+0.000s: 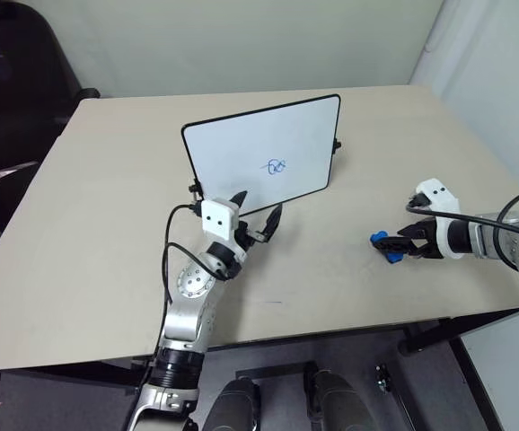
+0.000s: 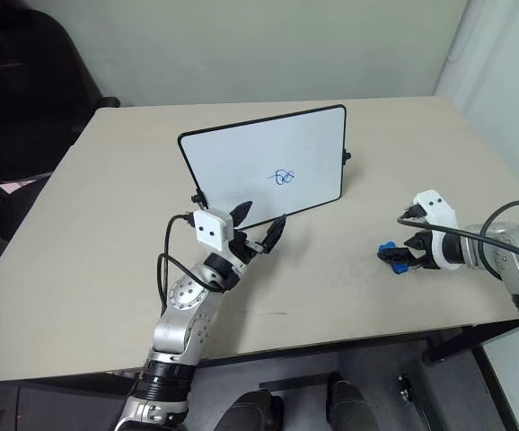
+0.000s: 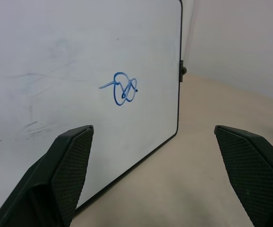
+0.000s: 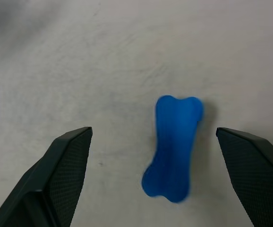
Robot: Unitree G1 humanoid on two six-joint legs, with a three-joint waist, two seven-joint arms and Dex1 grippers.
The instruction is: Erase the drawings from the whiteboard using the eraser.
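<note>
Over the tabletop (image 1: 107, 224), our right gripper (image 4: 153, 177) spreads its fingers around the eraser (image 4: 173, 147); we should center before clamping.

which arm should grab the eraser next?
Right. The right gripper has open jaws right at the eraser on the table; the left gripper sits open by the whiteboard.

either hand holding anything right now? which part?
Nothing held. Right hand is open over the blue eraser, which lies on the table between its fingers. Left hand is open, empty, facing the whiteboard.
</note>
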